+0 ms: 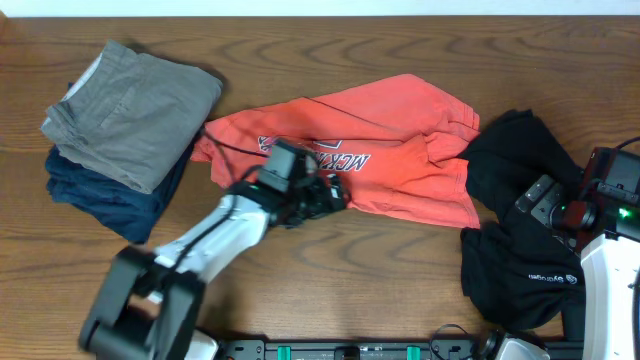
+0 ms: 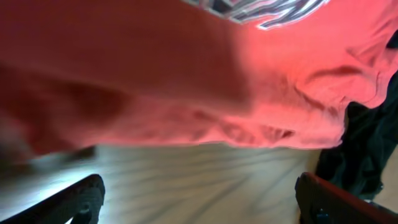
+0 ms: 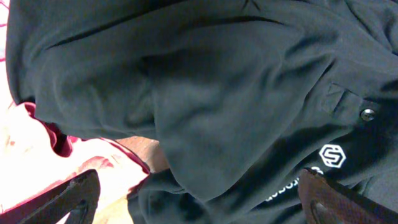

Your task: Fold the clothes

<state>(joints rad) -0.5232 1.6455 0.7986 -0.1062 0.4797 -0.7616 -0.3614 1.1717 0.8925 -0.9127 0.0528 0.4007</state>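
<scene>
The coral-red T-shirt lies crumpled in the middle of the table, lettering facing up. My left gripper is open at its near hem; in the left wrist view the shirt fills the top, with bare table between the fingers. A black garment with white logo lies at the right. My right gripper hovers over it, open; the right wrist view shows black cloth under the fingers. A grey-khaki garment lies folded on a navy one at far left.
The wooden table shows bare in front of the shirt. The black garment touches the red shirt's right sleeve. The table's front edge with the arm bases runs along the bottom.
</scene>
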